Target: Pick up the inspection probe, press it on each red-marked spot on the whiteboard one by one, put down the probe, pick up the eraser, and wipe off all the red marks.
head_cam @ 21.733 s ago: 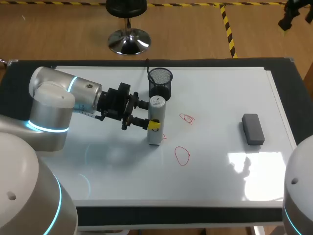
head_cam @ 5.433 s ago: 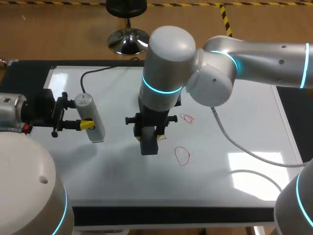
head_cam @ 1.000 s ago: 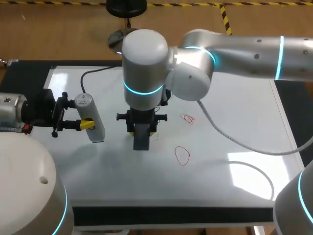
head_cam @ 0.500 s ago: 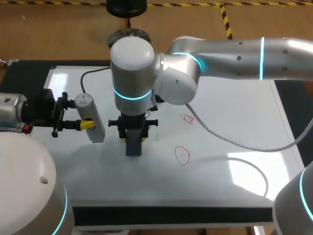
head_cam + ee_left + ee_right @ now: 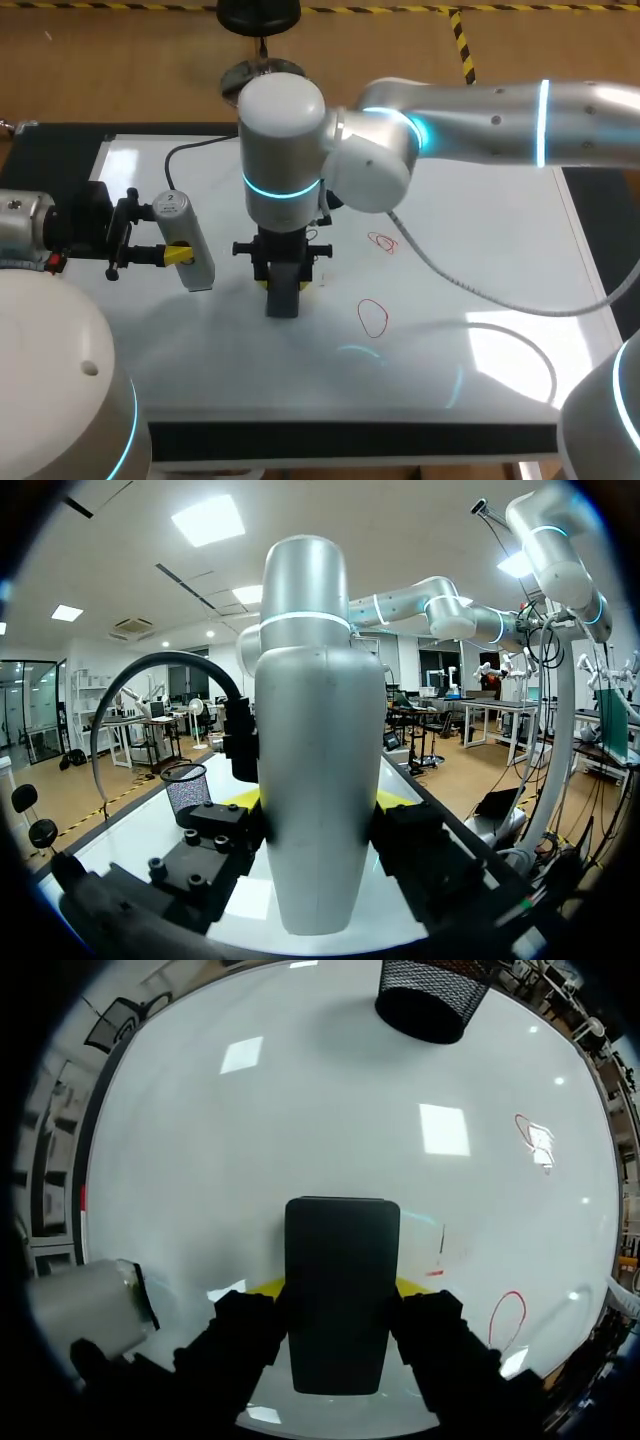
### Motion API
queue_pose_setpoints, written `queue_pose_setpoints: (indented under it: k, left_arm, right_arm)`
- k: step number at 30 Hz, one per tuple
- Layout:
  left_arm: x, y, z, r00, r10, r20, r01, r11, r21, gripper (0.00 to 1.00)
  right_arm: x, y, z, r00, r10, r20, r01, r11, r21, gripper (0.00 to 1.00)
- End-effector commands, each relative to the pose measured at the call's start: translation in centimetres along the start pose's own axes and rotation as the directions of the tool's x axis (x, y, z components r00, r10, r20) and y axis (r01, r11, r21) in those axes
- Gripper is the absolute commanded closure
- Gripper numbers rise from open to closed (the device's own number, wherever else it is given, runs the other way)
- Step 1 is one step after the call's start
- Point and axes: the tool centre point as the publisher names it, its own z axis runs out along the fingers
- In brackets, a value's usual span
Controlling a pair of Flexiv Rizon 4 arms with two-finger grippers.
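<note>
My left gripper (image 5: 178,257) is shut on the grey-white inspection probe (image 5: 186,250), held above the left part of the whiteboard (image 5: 480,220). In the left wrist view the probe (image 5: 318,760) fills the space between the yellow tips. My right arm reaches across the board, and its gripper (image 5: 283,280) is shut on the dark grey eraser (image 5: 283,296), which rests flat on the board. Right of it are a red scribble (image 5: 382,242) and a red oval (image 5: 373,318). The right wrist view shows the eraser (image 5: 341,1290), a faint red streak (image 5: 441,1250) beside it, the oval (image 5: 507,1318) and the scribble (image 5: 533,1140).
A black mesh cup (image 5: 432,995) stands on the board ahead of the eraser; my right arm hides it in the head view. The probe's black cable (image 5: 200,150) loops over the board's far left. The board's dark frame (image 5: 350,440) runs along the near edge.
My right arm slid the eraser left across the board, then back a little to the right. The left arm and the probe have moved left.
</note>
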Motion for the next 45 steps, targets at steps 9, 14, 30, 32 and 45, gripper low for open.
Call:
queue_pose_setpoints:
  k: [9,14,30,32,45]
  left_arm:
    - [0.1,-0.1,0.0,1.000,0.003,0.002,-0.003,1.000,0.002,1.00]
    - [0.1,-0.1,0.0,1.000,0.003,0.002,-0.003,1.000,0.002,1.00]
    - [0.1,-0.1,0.0,1.000,0.003,0.002,-0.003,1.000,0.002,1.00]
    - [0.1,-0.1,0.0,1.000,0.003,0.002,-0.003,1.000,0.002,1.00]
    - [0.1,-0.1,0.0,1.000,0.003,0.002,-0.003,1.000,0.002,1.00]
  right_arm:
    - [-4.5,0.3,1.1,0.999,0.038,0.000,-0.038,0.999,-0.003,1.00]
    - [-5.6,0.0,1.3,0.999,0.054,0.011,-0.054,0.999,0.000,1.00]
    - [-8.7,1.1,0.3,0.995,0.099,0.022,-0.099,0.995,0.003,1.00]
    - [-9.0,1.2,-0.1,0.995,0.102,0.019,-0.102,0.995,-0.002,1.00]
    - [-11.9,0.8,-4.9,0.995,0.059,-0.076,-0.061,0.998,-0.022,1.00]
